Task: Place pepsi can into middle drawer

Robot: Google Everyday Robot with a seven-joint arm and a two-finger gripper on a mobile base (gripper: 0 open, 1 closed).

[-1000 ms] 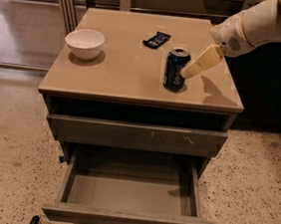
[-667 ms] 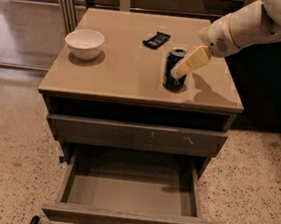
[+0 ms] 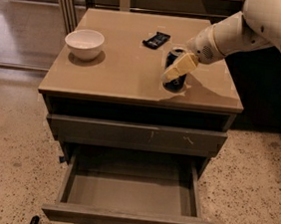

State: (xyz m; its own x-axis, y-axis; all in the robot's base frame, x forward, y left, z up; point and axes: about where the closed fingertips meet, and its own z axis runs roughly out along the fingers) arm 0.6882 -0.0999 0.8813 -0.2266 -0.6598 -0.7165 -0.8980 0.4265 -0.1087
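Since a second ago: gripper (image 3: 176, 72) has swung left from beside the pepsi can (image 3: 178, 84) and now lies across its front. Can has not moved.

Can stands upright, long axis vertical, silver top up, on the front right part of the cabinet top (image 3: 119, 74). The middle drawer (image 3: 132, 193) is pulled open below.

Hidden: most of the can's side and lettering, covered by the gripper's tan tip. Whether the gripper is clamped on the can: cannot tell. Arm cut off at the right edge.
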